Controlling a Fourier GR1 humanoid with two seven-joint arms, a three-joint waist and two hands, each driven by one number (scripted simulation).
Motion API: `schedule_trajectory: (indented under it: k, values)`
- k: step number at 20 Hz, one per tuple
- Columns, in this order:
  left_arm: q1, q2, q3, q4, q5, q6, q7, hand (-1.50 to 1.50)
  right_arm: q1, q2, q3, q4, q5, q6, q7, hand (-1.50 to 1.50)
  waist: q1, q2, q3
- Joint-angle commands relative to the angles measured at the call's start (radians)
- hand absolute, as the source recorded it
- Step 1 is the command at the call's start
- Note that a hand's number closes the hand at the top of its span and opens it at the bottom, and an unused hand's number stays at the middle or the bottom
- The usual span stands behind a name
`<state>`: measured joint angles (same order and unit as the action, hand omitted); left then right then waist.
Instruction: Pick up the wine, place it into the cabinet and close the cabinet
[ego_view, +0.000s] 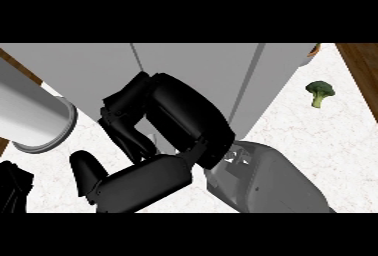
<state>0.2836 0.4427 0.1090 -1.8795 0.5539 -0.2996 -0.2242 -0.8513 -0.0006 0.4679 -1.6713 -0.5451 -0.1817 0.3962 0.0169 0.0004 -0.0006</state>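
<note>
No wine bottle shows anywhere in the head view. The grey cabinet fills the upper middle, and its front panels look closed, with narrow seams between them. My right hand lies against the cabinet's front, with its grey forearm coming in from the lower right. Its fingers are curled down and inward, and the thumb points left below them. Nothing shows inside that curl. At the lower left edge, a black shape looks like part of my left hand, mostly cut off.
A broccoli floret lies on the white marbled counter at the right. A pale grey cylinder with a rim lies at the left. A brown wooden edge runs along the far right.
</note>
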Motion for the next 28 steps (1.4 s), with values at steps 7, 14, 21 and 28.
schedule_trajectory:
  k: [7,14,21,28]
  values:
    - [-0.008,-0.007,0.059,0.009,-0.002,-0.073,0.008,1.50,-0.021,0.001,-0.107,0.265,-0.047,0.080,-0.112,1.50,-0.004,0.001,0.000]
    - [-0.018,-0.043,0.059,0.009,-0.030,-0.063,0.015,1.50,-0.014,-0.027,-0.178,0.428,-0.014,0.166,-0.207,1.50,-0.004,0.003,0.000]
    - [-0.052,-0.044,0.041,-0.025,-0.035,-0.024,0.075,1.50,-0.069,-0.091,-0.252,0.532,-0.017,0.254,-0.258,1.50,0.001,0.010,0.001]
    - [-0.012,-0.061,0.030,-0.017,-0.035,-0.062,0.046,1.50,-0.082,-0.117,-0.267,0.602,-0.004,0.291,-0.289,1.50,0.019,0.011,0.000]
